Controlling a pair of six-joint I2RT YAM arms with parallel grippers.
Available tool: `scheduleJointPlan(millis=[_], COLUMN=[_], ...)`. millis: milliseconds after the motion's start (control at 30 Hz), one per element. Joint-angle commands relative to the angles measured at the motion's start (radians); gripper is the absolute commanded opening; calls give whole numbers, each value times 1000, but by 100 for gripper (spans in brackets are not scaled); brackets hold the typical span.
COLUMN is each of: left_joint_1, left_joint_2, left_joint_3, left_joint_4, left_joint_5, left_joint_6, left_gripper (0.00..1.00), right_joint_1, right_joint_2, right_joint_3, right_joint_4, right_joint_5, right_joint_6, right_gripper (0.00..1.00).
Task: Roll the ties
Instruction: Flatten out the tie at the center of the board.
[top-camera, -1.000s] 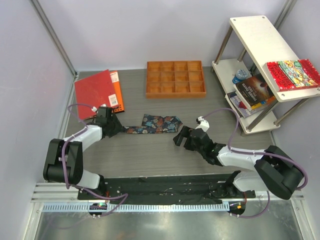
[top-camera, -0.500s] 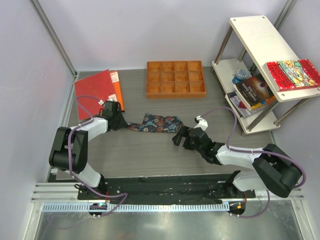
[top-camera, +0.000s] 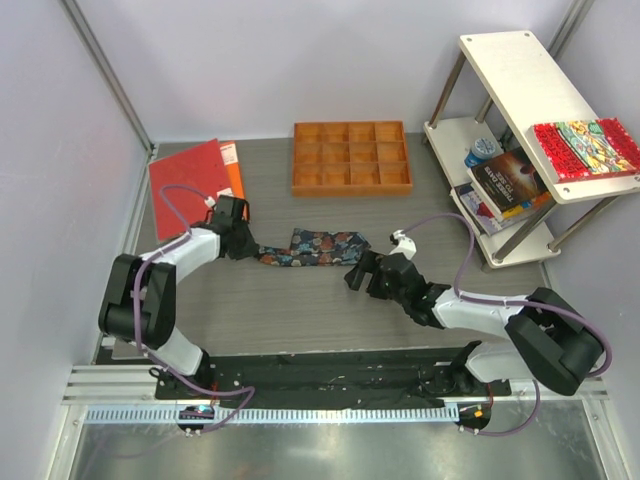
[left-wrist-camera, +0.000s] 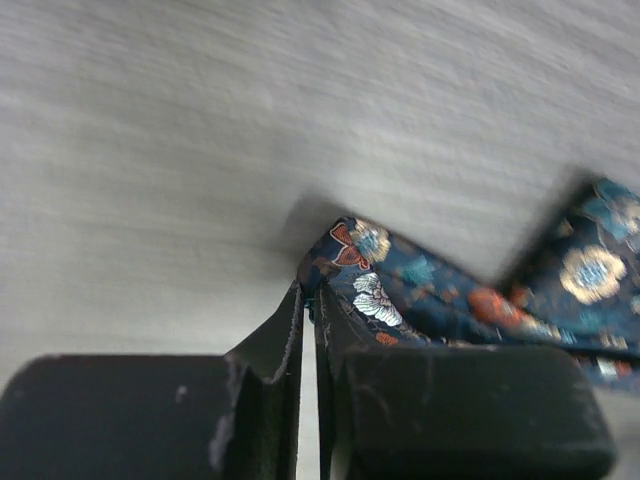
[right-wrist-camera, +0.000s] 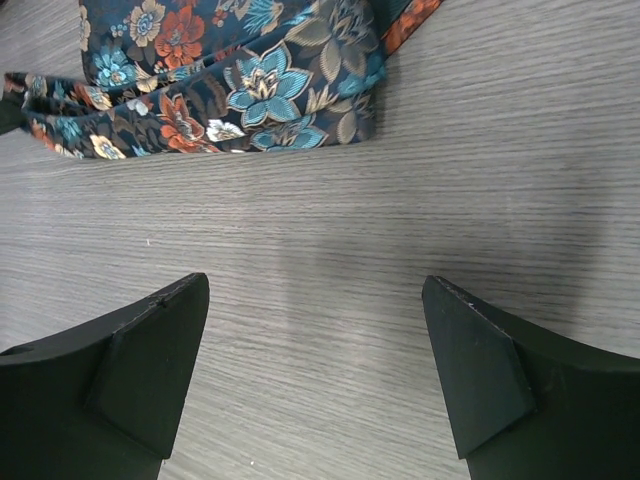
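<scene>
The dark navy floral tie (top-camera: 315, 247) lies folded in a short bundle at the table's middle. My left gripper (top-camera: 246, 240) is shut on the tie's narrow left end (left-wrist-camera: 350, 275), with its jaws almost touching and the fabric bunched at their tips. My right gripper (top-camera: 357, 274) is open and empty, just right of and below the tie's wide end (right-wrist-camera: 250, 90), with bare table between its fingers (right-wrist-camera: 150, 360).
A red and orange notebook (top-camera: 193, 180) lies at the back left, close behind the left gripper. A wooden compartment tray (top-camera: 351, 158) stands at the back middle. A white shelf unit (top-camera: 520, 130) with books stands at the right.
My left gripper has moved right and a little toward the back, and has closed on the tie's narrow end. The right gripper has barely moved.
</scene>
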Motion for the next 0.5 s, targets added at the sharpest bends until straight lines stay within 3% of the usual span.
scheduleJointPlan(millis=[0, 200, 467], left_joint_1=[-29, -33, -39], left_joint_2=[-133, -233, -296], left_joint_3=[117, 284, 410], left_joint_4=[-187, -365, -471], left_joint_5=[-21, -35, -29], left_joint_6=[-40, -60, -87], left_gripper=[4, 4, 4], right_joint_1=[-56, -174, -197], right_joint_2=[-19, -87, 92], right_joint_3=[-48, -79, 59], right_joint_4=[-195, -186, -203], right_joint_5=[-40, -62, -88], right_joint_6=[42, 162, 239], right_gripper=[93, 90, 77])
